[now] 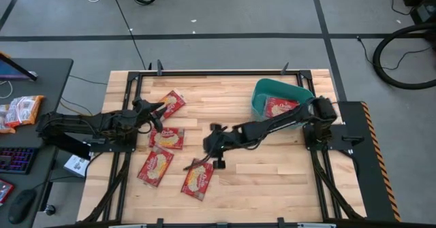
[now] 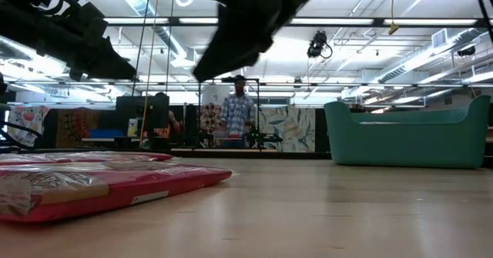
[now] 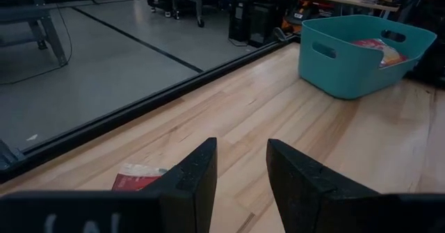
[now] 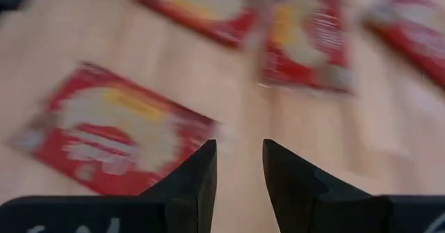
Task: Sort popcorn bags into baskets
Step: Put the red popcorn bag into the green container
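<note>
Nearby, flat glossy packets (image 1: 155, 167) — smooth rounded teal tub (image 1: 262, 92) apart.

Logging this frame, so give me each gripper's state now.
Left gripper: open, empty, above the table near a popcorn bag.
Right gripper: open, empty, over the loose popcorn bags.

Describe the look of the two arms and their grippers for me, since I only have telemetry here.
Both arms are dark, nearly black, jointed links with dark cabling along them. The left gripper and right gripper each end in two flat, wedge-shaped black fingers. No coloured markings show on the arms themselves.
</note>
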Controlling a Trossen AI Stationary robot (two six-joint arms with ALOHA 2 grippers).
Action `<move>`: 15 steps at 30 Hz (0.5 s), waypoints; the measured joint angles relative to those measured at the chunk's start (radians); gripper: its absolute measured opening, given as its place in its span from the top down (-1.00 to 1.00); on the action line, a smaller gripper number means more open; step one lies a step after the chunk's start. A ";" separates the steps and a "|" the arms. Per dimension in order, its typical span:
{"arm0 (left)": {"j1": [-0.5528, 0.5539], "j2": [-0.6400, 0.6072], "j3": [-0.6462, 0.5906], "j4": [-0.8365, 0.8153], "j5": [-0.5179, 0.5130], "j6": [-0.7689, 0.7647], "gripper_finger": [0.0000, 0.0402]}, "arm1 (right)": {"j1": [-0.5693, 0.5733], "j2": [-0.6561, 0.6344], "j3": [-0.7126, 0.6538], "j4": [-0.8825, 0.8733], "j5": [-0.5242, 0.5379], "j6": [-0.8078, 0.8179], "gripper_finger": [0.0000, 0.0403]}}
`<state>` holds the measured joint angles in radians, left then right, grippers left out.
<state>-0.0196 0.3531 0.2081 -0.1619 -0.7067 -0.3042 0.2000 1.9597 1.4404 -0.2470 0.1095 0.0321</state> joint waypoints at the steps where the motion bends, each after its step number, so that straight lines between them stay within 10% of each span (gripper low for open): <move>1: 0.000 0.000 0.000 0.000 0.000 0.001 0.35 | 0.008 0.026 0.027 0.000 -0.029 -0.011 0.40; 15: 0.000 0.000 0.000 0.000 0.000 0.001 0.35 | 0.074 0.302 0.198 -0.029 -0.266 -0.032 0.40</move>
<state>-0.0196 0.3532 0.2077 -0.1623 -0.7063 -0.3035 0.2737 2.2612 1.6386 -0.2765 -0.1566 -0.0002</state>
